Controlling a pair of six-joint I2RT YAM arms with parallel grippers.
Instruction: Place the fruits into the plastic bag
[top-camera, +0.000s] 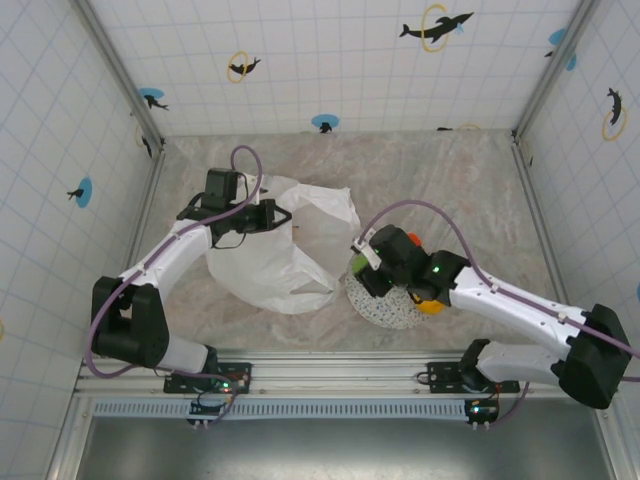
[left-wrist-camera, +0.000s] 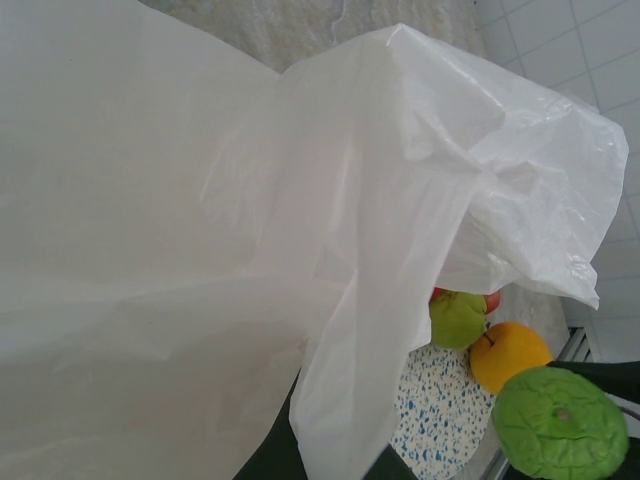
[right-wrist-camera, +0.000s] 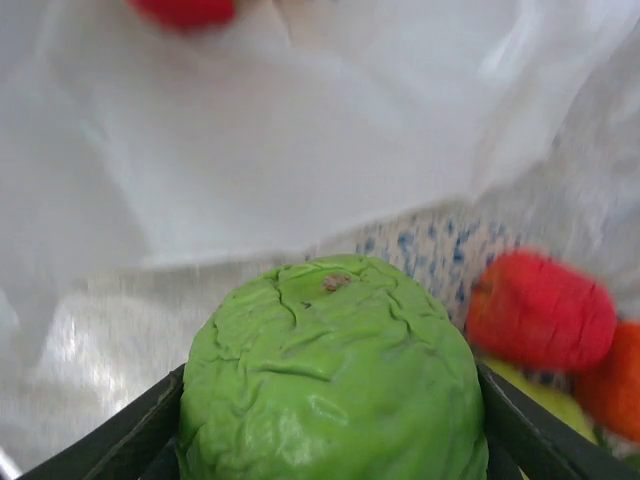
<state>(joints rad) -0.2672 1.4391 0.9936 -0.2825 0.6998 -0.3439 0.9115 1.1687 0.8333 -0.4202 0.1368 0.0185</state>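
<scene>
Starting at centre right of the overhead view, the right gripper (top-camera: 364, 263) is seen closed on a green apple (top-camera: 356, 265) at the left edge of the speckled plate (top-camera: 392, 312). In the right wrist view the wrinkled green apple (right-wrist-camera: 330, 380) sits at lower centre, and a dark finger (right-wrist-camera: 120, 440) is pressed against each of its sides, so the fruit is grasped. Behind it, at right of that frame, a red fruit (right-wrist-camera: 540, 310) and an orange fruit (right-wrist-camera: 618, 385) are seen on the plate (right-wrist-camera: 430, 245), with a pale green fruit (right-wrist-camera: 545, 398) partly hidden below them. Another red fruit (right-wrist-camera: 185, 10) is cut off by the top edge, against the white film of the plastic bag (right-wrist-camera: 250, 130). In the overhead view the plastic bag (top-camera: 270, 260) lies left of centre on the marbled table (top-camera: 470, 180), its right side just beside the plate, and a yellow-orange citrus (top-camera: 430, 306) shows at the plate's right edge beneath the right arm. The left gripper (top-camera: 275, 216) is clenched on the bag's upper edge, which is held raised. In the left wrist view the bag (left-wrist-camera: 200, 250) hangs close over most of the frame; at lower right the plate (left-wrist-camera: 435, 420), a pale green fruit (left-wrist-camera: 457, 318), the citrus (left-wrist-camera: 510, 355) and the grasped apple (left-wrist-camera: 560, 425) are seen.
</scene>
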